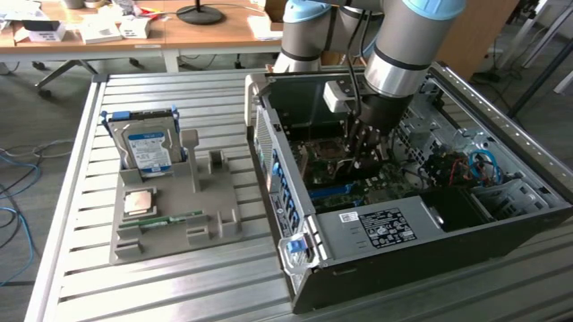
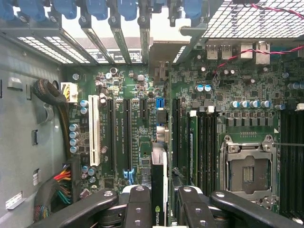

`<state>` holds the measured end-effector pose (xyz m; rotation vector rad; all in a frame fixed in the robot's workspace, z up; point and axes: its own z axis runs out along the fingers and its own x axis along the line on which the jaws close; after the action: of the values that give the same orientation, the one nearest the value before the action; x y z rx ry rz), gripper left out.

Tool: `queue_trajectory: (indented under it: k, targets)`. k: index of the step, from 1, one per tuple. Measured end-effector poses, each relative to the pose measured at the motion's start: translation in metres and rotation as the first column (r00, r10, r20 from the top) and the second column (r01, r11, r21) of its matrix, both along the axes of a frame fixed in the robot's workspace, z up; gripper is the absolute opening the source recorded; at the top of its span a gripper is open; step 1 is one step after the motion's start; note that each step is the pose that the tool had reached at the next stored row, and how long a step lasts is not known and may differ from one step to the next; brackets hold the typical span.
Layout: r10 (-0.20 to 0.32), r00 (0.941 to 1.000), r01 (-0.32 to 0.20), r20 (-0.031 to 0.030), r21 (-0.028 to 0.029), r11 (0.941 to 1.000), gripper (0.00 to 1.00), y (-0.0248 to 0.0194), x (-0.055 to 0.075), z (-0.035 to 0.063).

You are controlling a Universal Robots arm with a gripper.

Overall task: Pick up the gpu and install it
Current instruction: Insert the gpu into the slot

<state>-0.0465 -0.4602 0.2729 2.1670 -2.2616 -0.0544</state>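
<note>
gripper clamped on the gpu, held edge-on over motherboard slots inside the pc case, three o'clock of the parts tray; pickup done, seating apparently unfinished.

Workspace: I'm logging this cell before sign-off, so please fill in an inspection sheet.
Surface: slatted metal table; grey fixture beside the open PC case.
Job's things: gpu held edge-on over the motherboard.
Clutter: hard drive upright in the fixture; memory stick and tan square chip lying on it.
Grippers: gripper inside the case, shut on the gpu.
Cables: red and blue wires in the case; blue cables on the floor.
Surroundings: wooden desk with boxes behind.
</note>
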Motion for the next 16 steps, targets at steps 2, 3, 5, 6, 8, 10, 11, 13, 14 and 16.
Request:
queue_trajectory:
  k: [2,3,5,6,8,10,11,13,14,16]
  targets:
    - [0.0,1.0,0.0,0.0001,0.0003,1.0,0.26,-0.0001,0.0,-0.0001]
    - [0.0,1.0,0.0,0.0001,0.0002,1.0,0.26,-0.0001,0.0,-0.0001]
    - [0.0,1.0,0.0,0.0,0.0,1.0,0.26,-0.0004,-0.0001,0.0]
    - [0.0,1.0,0.0,0.0,0.0001,1.0,0.26,-0.0005,0.0,0.0]
    - [0.0,1.0,0.0,0.0,0.0001,1.0,0.26,-0.0005,0.0,0.0]
    - [0.0,1.0,0.0,0.0,0.0,1.0,0.26,-0.0005,0.0,0.0]
    - [0.0,1.0,0.0,0.0,0.0,1.0,0.26,-0.0005,-0.0002,0.0]
    - [0.0,1.0,0.0,0.0,0.0001,1.0,0.26,-0.0005,-0.0021,0.0]
    - [0.0,1.0,0.0,0.0,0.0001,1.0,0.26,-0.0005,-0.0032,0.0]
    - [0.0,1.0,0.0,0.0,0.0001,1.0,0.26,-0.0005,-0.0039,0.0]
